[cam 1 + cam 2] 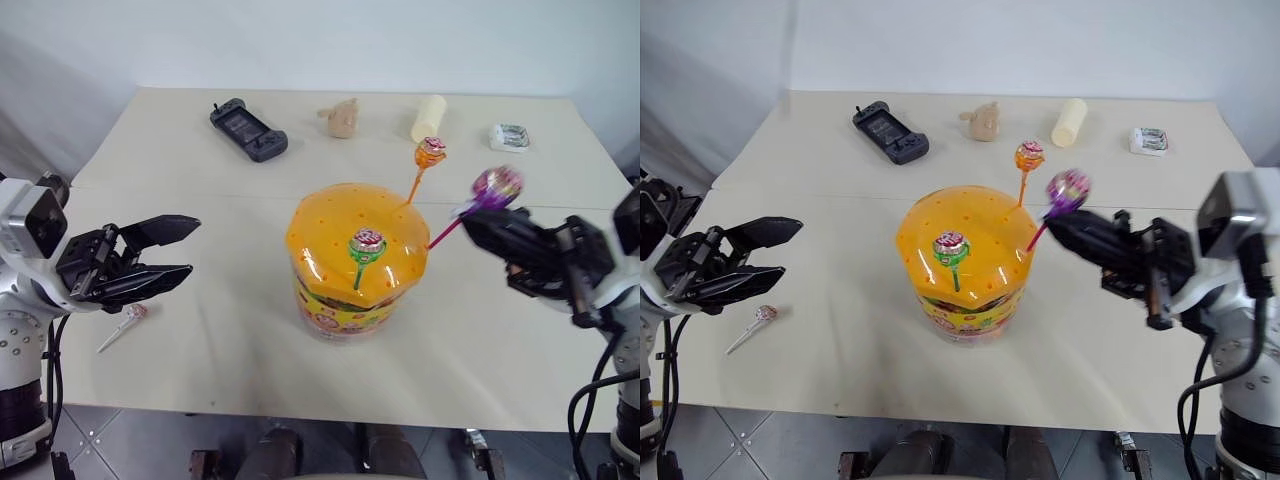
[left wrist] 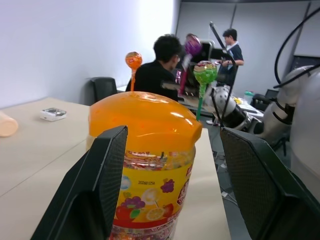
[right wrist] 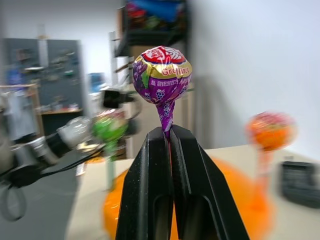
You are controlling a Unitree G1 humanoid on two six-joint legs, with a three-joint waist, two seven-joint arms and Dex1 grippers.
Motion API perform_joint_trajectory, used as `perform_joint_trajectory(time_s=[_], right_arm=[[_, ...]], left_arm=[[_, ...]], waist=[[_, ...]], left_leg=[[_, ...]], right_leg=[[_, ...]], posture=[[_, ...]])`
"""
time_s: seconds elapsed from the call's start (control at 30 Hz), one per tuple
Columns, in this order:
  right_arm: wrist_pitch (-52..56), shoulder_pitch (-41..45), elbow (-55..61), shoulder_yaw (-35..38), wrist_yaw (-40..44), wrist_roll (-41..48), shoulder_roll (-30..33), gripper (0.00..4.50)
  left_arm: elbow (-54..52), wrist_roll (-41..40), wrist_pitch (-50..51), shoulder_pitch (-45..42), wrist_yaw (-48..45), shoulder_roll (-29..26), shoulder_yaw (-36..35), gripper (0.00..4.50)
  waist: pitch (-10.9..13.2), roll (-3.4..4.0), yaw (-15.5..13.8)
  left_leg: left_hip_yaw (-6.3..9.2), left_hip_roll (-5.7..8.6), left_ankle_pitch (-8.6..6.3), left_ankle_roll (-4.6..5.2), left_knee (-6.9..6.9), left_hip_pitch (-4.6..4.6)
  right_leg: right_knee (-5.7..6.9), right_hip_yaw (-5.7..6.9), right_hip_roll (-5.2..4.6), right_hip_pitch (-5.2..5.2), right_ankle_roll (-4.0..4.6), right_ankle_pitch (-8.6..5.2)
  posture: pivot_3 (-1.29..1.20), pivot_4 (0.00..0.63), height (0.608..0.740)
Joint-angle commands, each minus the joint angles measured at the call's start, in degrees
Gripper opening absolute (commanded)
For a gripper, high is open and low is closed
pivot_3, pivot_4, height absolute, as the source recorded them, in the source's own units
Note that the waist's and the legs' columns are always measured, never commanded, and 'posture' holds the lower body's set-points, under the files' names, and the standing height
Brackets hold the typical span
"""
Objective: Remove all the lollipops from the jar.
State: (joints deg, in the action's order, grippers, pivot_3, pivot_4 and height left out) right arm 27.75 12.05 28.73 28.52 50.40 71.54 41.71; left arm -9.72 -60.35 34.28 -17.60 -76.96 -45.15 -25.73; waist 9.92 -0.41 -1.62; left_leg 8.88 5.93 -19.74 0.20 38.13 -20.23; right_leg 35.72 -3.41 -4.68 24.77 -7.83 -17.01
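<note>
Here, a cream table (image 1: 200, 180) has bare room around the squat clear jar (image 1: 352, 262) with its domed orange lid, near the front edge. The right gripper (image 1: 478, 222) pinches the purple lollipop's (image 1: 497, 185) stick beside the jar. The left gripper (image 1: 178, 250) hovers, fingers apart. Pink lollipop (image 1: 124, 324) lies front-left.
</note>
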Motion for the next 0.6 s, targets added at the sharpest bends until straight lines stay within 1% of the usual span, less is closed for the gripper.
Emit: perform_joint_trajectory(time_s=[0.03, 0.13, 0.17, 0.23, 0.27, 0.3, 0.37, 0.43, 0.47, 0.5, 0.6], right_arm=[[0.7, -7.3, -3.4, 11.2, 0.1, -4.6, 5.3, 0.06], [-0.6, -14.1, -7.9, 14.1, 3.8, -13.5, 10.0, 0.06], [0.6, -16.9, -10.1, 13.4, 1.3, -18.7, 12.1, 0.06], [3.5, -20.0, -13.1, 11.3, -4.6, -26.9, 15.0, 0.06], [4.3, -21.3, -14.8, 9.0, -7.5, -31.6, 16.4, 0.06], [4.2, -22.2, -16.2, 6.4, -8.9, -35.8, 17.7, 0.06], [3.3, -24.0, -19.2, 1.8, -8.9, -42.4, 20.1, 0.06], [3.3, -25.0, -21.9, -0.8, -8.8, -46.3, 21.1, 0.06], [2.1, -25.0, -23.1, -1.2, -8.9, -47.6, 20.5, 0.06], [2.7, -25.2, -23.9, -1.7, -7.5, -47.3, 20.2, 0.06], [4.4, -24.4, -25.8, -2.0, -5.6, -47.1, 19.2, 0.69]], left_arm=[[0.5, 3.3, -3.0, -1.4, -3.5, -1.4, 2.2, 3.16], [0.1, 5.5, -5.1, -2.0, -5.5, -1.7, 4.0, 3.16], [0.1, 6.6, -6.2, -2.3, -6.8, -1.7, 5.2, 3.16], [0.2, 7.3, -7.2, -2.8, -8.3, -1.3, 6.5, 3.16], [0.3, 8.1, -8.1, -3.1, -9.2, -1.2, 7.4, 3.16], [0.3, 8.6, -8.5, -3.3, -9.9, -1.2, 8.0, 3.16], [0.2, 8.9, -8.7, -3.3, -10.5, -1.2, 8.8, 3.16], [0.0, 8.9, -8.8, -3.0, -10.4, -1.2, 9.0, 3.16], [-0.1, 9.0, -9.0, -2.8, -10.3, -1.1, 9.0, 3.16], [-0.4, 9.2, -9.2, -2.3, -10.2, -1.2, 9.0, 3.16], [-1.5, 8.6, -8.8, -1.4, -8.9, -1.1, 8.5, 3.16]], waist=[[0.0, 0.00, -0.2], [0.0, 0.00, 0.0], [0.0, 0.00, 0.1], [0.0, 0.01, 0.3], [0.0, 0.00, 0.4], [0.0, 0.00, 0.5], [0.0, 0.02, 0.5], [0.0, 0.02, 0.5], [0.0, 0.02, 0.5], [0.0, 0.03, 0.5], [0.0, 0.03, 0.5]], left_leg=[[0.01, 0.01, -0.01, 0.01, 0.00, -0.02], [-0.03, 0.07, -0.05, 0.10, -0.01, -0.01], [-0.07, 0.09, -0.06, 0.12, -0.01, 0.00], [-0.21, 0.06, -0.06, 0.12, 0.01, 0.03], [-0.22, 0.07, -0.06, 0.12, 0.01, 0.05], [-0.30, 0.03, -0.05, 0.11, 0.02, 0.06], [-0.41, 0.01, -0.03, 0.06, 0.02, 0.07], [-0.48, -0.01, 0.01, 0.00, 0.00, 0.00], [-0.49, -0.06, 0.01, -0.01, 0.00, -0.02], [-0.49, -0.07, 0.01, -0.01, -0.01, -0.03], [-0.54, -0.07, 0.01, 0.00, -0.01, -0.05]], right_leg=[[-0.01, 0.01, 0.00, 0.00, 0.00, 0.00], [-0.05, -0.01, 0.02, 0.00, 0.00, 0.00], [-0.04, -0.03, 0.02, 0.00, 0.00, 0.00], [0.02, -0.07, 0.01, 0.04, 0.00, 0.00], [0.03, -0.07, 0.02, 0.03, 0.00, 0.00], [0.03, -0.05, 0.03, 0.05, 0.00, 0.00], [0.17, -0.13, 0.03, 0.17, 0.00, 0.00], [0.27, -0.19, 0.02, 0.35, 0.01, 0.00], [0.27, -0.19, 0.03, 0.38, 0.02, 0.01], [0.26, -0.19, 0.04, 0.39, 0.03, 0.01], [0.23, -0.23, 0.03, 0.40, 0.02, 0.01]], posture=[[0.00, 0.150, 0.740], [0.00, 0.150, 0.740], [0.00, 0.150, 0.740], [0.00, 0.150, 0.740], [0.00, 0.150, 0.740], [0.00, 0.150, 0.740], [0.00, 0.150, 0.740], [0.00, 0.150, 0.740], [0.00, 0.150, 0.740], [0.00, 0.150, 0.740], [0.00, 0.150, 0.740]])
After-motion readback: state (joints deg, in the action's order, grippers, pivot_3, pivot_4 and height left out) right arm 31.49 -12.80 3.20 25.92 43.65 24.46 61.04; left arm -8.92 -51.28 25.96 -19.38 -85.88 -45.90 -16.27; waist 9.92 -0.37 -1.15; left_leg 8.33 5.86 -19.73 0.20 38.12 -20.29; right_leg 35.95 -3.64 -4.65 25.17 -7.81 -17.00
